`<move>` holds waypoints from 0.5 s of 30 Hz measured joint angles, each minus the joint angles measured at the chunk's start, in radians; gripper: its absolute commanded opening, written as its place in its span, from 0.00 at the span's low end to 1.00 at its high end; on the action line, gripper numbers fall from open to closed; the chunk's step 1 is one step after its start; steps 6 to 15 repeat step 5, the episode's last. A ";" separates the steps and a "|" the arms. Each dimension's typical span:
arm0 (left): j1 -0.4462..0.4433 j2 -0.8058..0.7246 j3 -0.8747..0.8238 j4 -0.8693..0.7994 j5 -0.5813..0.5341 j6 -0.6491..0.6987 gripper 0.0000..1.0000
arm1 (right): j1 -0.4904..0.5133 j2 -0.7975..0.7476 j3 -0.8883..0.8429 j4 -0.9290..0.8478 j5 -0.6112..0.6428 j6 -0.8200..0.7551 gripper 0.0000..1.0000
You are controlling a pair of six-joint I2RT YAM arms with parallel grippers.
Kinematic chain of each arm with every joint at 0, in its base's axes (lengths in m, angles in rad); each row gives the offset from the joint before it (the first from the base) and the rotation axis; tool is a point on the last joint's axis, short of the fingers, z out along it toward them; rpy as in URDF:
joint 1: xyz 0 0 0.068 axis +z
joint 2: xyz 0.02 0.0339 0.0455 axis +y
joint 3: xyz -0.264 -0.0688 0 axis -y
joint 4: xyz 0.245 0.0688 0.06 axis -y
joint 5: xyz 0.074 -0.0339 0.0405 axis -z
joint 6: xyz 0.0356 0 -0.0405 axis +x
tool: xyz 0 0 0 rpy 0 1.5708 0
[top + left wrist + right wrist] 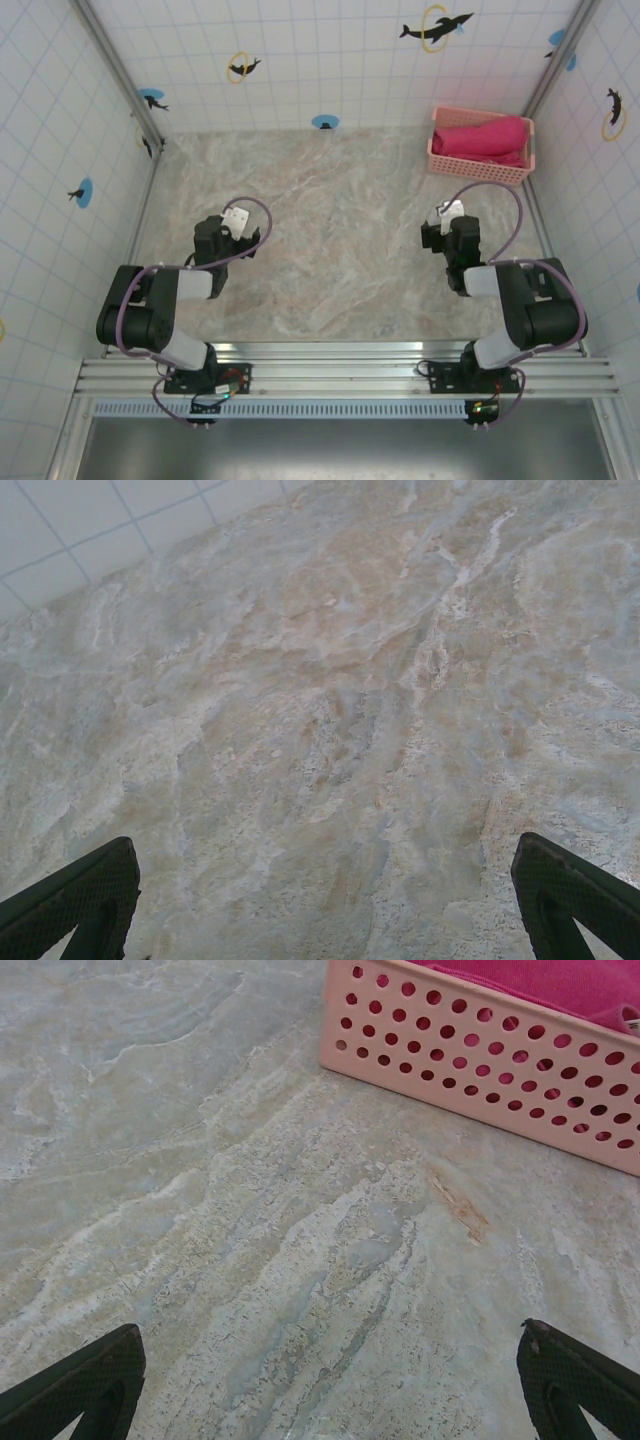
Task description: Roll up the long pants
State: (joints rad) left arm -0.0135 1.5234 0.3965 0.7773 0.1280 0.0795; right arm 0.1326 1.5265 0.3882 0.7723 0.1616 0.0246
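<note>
Left claw [330, 908]: jaws wide apart, nothing between them, hanging over bare worktop [340, 240]. Under and ahead of it I see only marbled surface. The cloth is well apart from this claw, far off to its right and ahead.

Right claw [330, 1388]: also spread wide and holding nothing. Bare worktop lies directly beneath it. Ahead of it and a little to the right stands the basket [470, 1055], pink plastic with holes in its wall, not touching the claw.

The long pants [482, 136] lie bundled inside that basket, heaped above its rim, magenta-red. From the right wrist view I see only the top of the heap; waistband and leg ends can't be told apart.

Handling, my judgement: soft cloth, limp and fairly light, so it will sag and trail from wherever I pinch it. No stiff edge to lever against. The best hold looks like a raised fold on top of the heap, taken from above with the right claw. The basket looks light and may slide or lift with the cloth. The pants need laying flat on the worktop before any rolling.
</note>
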 measured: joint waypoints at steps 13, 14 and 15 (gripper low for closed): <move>0.000 0.000 0.000 0.000 0.000 0.000 0.97 | 0.000 0.000 0.000 0.000 0.000 -0.005 0.98; 0.000 0.000 0.000 0.000 0.000 0.000 0.97 | 0.000 0.000 0.000 0.000 0.000 -0.005 0.98; 0.000 0.000 0.000 0.000 0.000 0.000 0.97 | 0.000 0.000 0.000 0.000 0.000 -0.005 0.98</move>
